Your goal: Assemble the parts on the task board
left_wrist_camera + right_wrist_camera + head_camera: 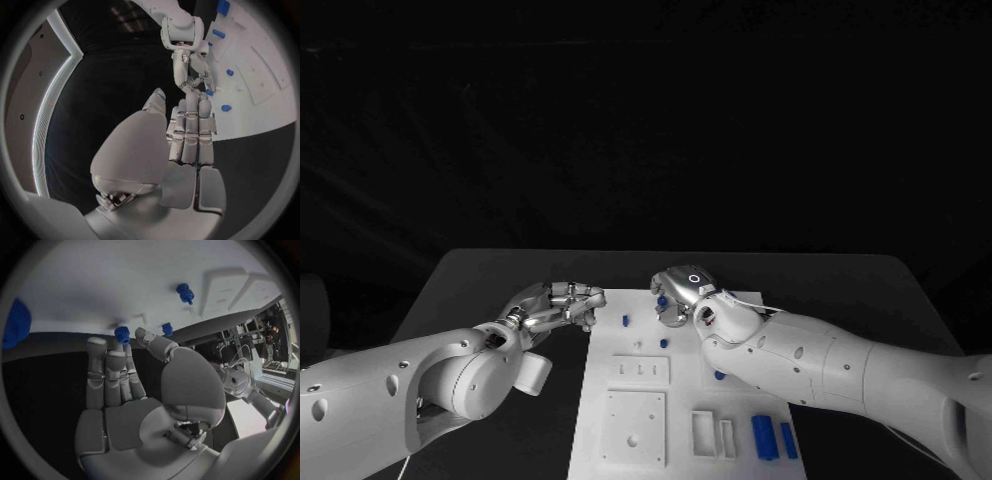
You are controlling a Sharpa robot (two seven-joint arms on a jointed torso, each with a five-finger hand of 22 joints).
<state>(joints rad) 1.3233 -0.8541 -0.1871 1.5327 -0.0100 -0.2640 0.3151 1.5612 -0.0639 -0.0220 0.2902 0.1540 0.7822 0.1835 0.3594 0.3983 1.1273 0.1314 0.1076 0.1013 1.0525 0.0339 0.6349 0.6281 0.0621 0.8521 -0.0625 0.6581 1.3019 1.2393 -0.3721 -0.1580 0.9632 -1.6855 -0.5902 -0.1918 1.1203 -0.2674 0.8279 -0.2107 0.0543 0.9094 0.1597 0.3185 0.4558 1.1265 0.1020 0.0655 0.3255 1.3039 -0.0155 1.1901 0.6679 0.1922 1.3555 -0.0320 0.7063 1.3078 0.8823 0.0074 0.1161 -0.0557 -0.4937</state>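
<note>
Hands: I see both over the far end of the task board [635, 420], the left hand [557, 305] at its far left corner, the right hand [685, 293] over its far edge, the two near each other but apart.
Left hand state: fingers [190, 132] straight and held close side by side, thumb alongside; nothing in it.
Right hand state: fingers [109, 375] extended and slightly apart, thumb out to the side; I see nothing held.
Task board: white plate on the black tabletop [488, 275], running from just beyond both hands back toward the robot.
Small parts near the hands: one blue part [625, 321] lies between the two hands on the board; another blue part [664, 342] lies nearer the robot and to the right, beside the right forearm.
Right wrist view: two blue parts [122, 333] sit just past the right fingertips, on the board's edge; a third blue part [184, 292] lies farther out on the board. I cannot tell whether the fingertips touch them.
Parts nearer the robot than the right hand: two long blue pieces [764, 437] lie side by side near the board's near right corner, below the right forearm.
Contact: from the head view I cannot tell whether either hand touches the board.
</note>
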